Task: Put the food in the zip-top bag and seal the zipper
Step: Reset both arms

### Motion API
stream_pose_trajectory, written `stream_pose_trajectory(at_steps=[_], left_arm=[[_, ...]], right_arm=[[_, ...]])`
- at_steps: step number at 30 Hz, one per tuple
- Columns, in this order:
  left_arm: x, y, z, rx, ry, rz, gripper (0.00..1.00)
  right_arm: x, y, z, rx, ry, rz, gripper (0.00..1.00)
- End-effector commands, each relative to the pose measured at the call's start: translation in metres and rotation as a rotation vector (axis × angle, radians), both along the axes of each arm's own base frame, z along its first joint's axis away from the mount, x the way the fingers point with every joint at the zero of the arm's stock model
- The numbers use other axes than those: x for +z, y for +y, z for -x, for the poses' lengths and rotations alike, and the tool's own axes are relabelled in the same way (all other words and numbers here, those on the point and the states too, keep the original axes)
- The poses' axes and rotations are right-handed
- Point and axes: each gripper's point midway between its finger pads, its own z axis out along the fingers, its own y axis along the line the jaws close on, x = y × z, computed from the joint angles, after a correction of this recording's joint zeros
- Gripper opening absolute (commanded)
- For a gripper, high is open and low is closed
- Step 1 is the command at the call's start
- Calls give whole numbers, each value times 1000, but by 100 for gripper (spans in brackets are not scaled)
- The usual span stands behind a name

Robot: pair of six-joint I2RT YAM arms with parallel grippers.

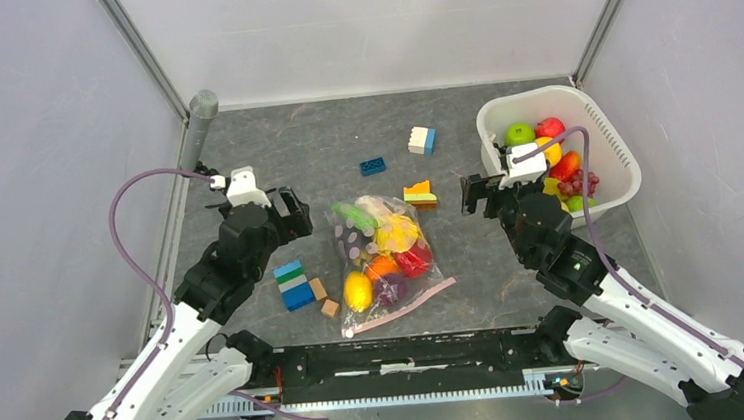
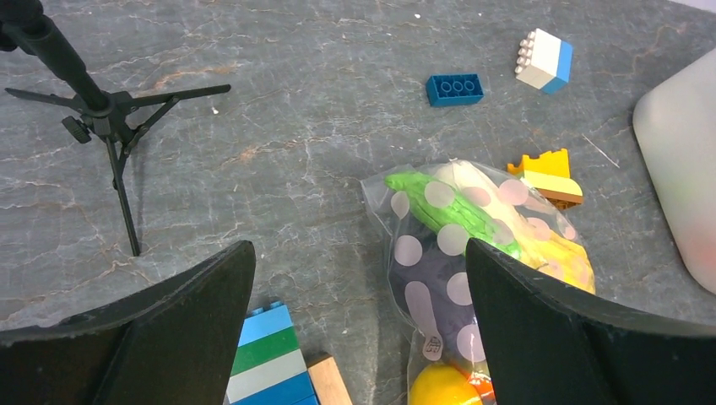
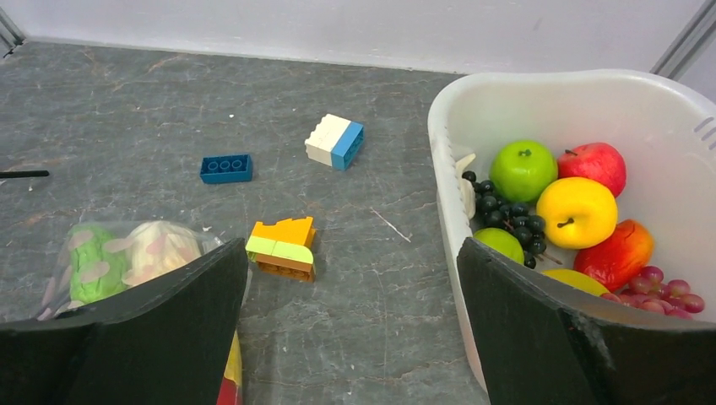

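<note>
and here we are: the zip-top bag (image 1: 384,254) is lying in the middle of the table (image 1: 274,158), bulging with food (image 1: 397,236). a green piece is showing at its twelve o'clock end, with yellow, orange, red and purple below it, and a lemon (image 1: 357,289) is sitting down at seven o'clock. the zipper (image 1: 401,306), that pink strip, is running across the bag's six o'clock end, nearest the arm bases; whether it is pressed closed, i cannot tell.

the left gripper (image 1: 296,214) is hanging at ten o'clock from the bag, jaws spread wide, gripping nothing, well above the plastic. the right gripper (image 1: 474,194) is mirroring it at two o'clock, jaws gaping too and carrying nothing, sitting between the bag and the white basket (image 1: 607,126).

more food is sitting in that basket: a green apple (image 3: 523,169), a red apple (image 3: 593,164), a yellow fruit (image 3: 577,211) and dark grapes (image 3: 507,226).

building blocks are lying around the bag: a flat blue block (image 1: 373,166) at twelve o'clock, a white and blue block (image 1: 422,140) further out at one o'clock, an orange and yellow block (image 1: 420,195) just beside the bag's one o'clock corner, and a blue and green stack (image 1: 294,283) at nine o'clock.
</note>
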Motion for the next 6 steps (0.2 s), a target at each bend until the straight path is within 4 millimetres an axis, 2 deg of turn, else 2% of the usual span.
stream_pose_trajectory(at_steps=[1, 6], left_arm=[[18, 9, -2, 65, -40, 33, 100], [21, 16, -2, 89, -48, 4, 100]], right_arm=[[8, 4, -2, 6, -17, -50, 98], [8, 7, -4, 8, -19, -52, 98]])
